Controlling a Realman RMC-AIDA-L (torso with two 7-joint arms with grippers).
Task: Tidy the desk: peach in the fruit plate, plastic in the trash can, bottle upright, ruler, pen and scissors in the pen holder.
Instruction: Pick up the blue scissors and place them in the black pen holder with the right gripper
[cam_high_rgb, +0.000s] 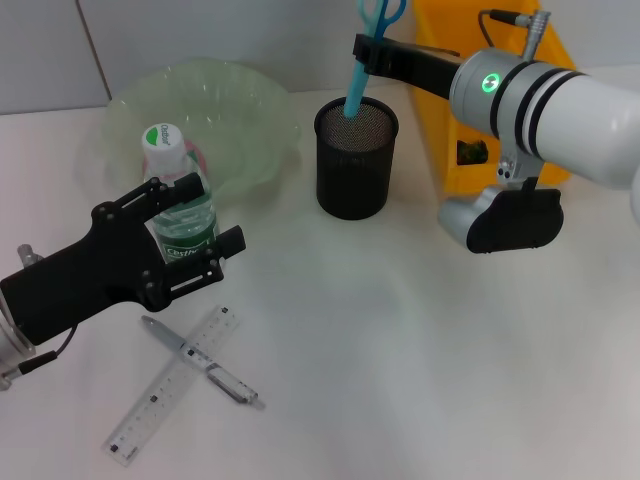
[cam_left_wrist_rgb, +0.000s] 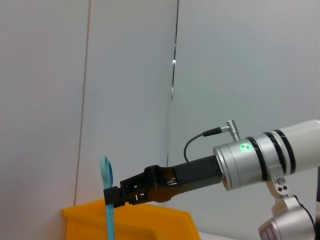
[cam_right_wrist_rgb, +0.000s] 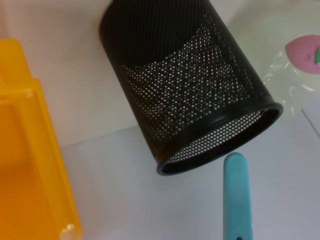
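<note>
Two things lie nearest me on the white desk (cam_high_rgb: 400, 380): the clear ruler (cam_high_rgb: 172, 385) and, crossing over it, the silver pen (cam_high_rgb: 200, 358), both flat and out of any container. Just past them my left gripper (cam_high_rgb: 190, 235) is open in front of the water bottle (cam_high_rgb: 172, 195), which stands upright with its white-and-green cap on top; my black fingers hide much of its label. Right behind the bottle sits the pale green fruit plate (cam_high_rgb: 245, 105), a translucent bowl, and something pink shows inside it beside the cap, mostly covered, so I cannot name it from my head view; my right wrist camera catches a pink shape with a green mark at its frame edge, cut off. Further over, the black mesh pen holder (cam_high_rgb: 356, 160) stands upright, and my right gripper (cam_high_rgb: 368, 55) pinches the blue scissors (cam_high_rgb: 365, 55) above it, tips just above the rim, handles cut off at the top. My right wrist view shows the scissors' blue end at the holder's open mouth, the holder's bottom hard to see through the mesh. Farthest back, the yellow bin (cam_high_rgb: 450, 110) sits behind my right arm, half hidden; something dark shows in it, too obscured to identify.
</note>
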